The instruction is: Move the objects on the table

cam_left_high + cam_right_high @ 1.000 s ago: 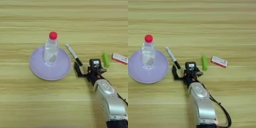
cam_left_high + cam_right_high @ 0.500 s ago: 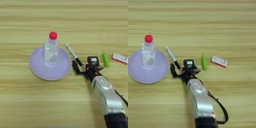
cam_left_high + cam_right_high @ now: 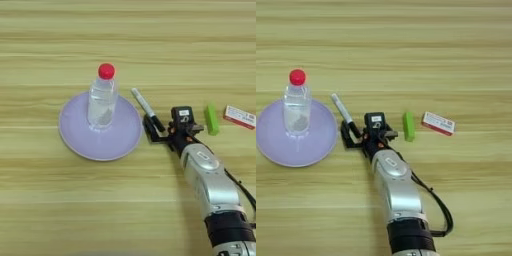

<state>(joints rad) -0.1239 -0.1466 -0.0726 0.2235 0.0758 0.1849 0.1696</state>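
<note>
A clear plastic bottle with a red cap stands upright on the round lilac plate. Right of the plate lies the white marker, slanting down to the right, its black cap end toward my arm. My right gripper is open, and its two black fingers straddle that cap end. The marker rests flat on the table. A small green block lies just right of the gripper. The red-and-white packet lies further right.
My silver forearm runs in from the bottom right with a black cable alongside it. The lilac plate's rim sits a short way left of the gripper's left finger.
The gripper has crept up and to the left, so its fingers now sit on either side of the marker's cap. The marker, bottle, block and packet lie where they were.
</note>
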